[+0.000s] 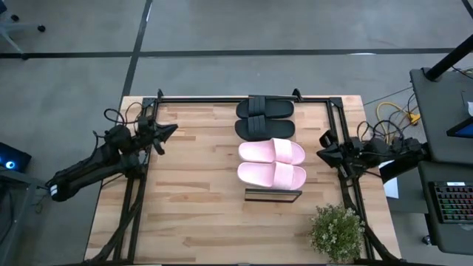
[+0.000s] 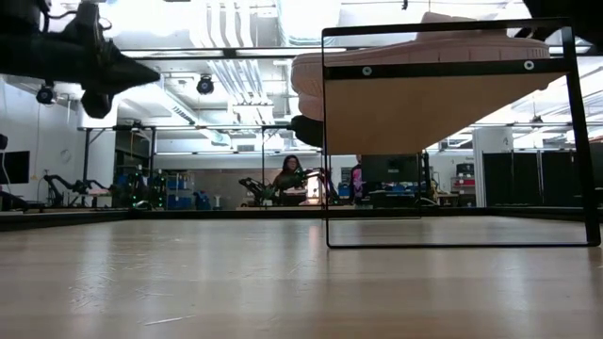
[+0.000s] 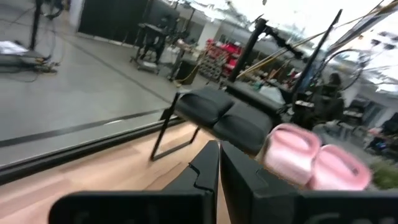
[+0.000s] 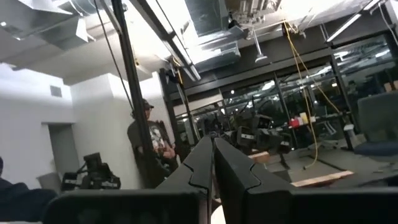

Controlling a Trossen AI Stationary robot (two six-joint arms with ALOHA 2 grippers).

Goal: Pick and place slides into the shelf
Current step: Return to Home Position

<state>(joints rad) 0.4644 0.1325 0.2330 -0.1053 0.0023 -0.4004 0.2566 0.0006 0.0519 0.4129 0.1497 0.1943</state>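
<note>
The four slides point(image 1: 271, 151) lie in a row on the shelf point(image 2: 429, 108), between the left claw point(image 1: 170, 133) and the right claw point(image 1: 323, 154), nearer the right one.

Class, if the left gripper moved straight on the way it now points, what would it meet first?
Probably the black slides, which lie dead ahead of the left gripper. The pink slides sit off that line. Depth is hard to judge.

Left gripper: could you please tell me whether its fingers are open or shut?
Shut. In the left wrist view the left gripper has its fingers pressed together with no gap and nothing between them.
</note>
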